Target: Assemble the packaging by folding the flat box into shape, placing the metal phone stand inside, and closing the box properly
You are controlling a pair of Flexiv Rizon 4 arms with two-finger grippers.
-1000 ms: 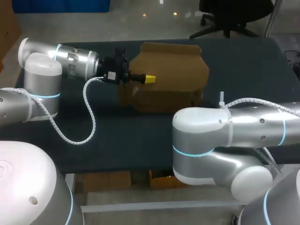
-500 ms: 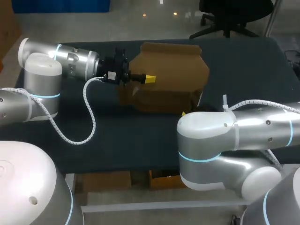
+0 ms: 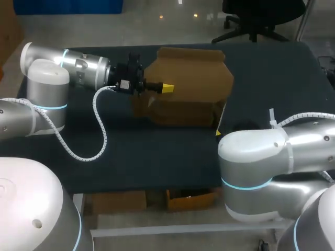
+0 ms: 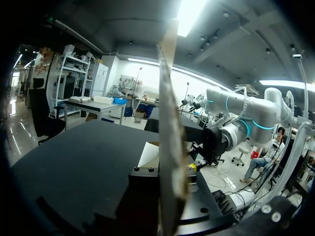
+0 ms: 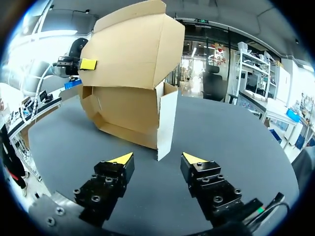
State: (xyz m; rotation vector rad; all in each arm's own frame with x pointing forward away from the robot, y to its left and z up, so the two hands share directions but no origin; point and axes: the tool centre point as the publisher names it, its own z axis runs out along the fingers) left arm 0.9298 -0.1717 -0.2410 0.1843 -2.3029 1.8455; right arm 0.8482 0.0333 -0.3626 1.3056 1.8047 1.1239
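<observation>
The box (image 3: pixel 183 89) stands on the bench (image 3: pixel 157 151) toward 12 o'clock, its raised flap clenched in the left tool (image 3: pixel 166 88). The right tool (image 5: pixel 157 158), released, has the box just ahead, at 11 o'clock.

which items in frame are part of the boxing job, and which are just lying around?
Job:
- cardboard box, partly folded, lid flap raised
- left end effector, shut on that flap
- right end effector, open, just short of the box's near corner

Not job:
- table
- coiled cable on the left arm
</observation>
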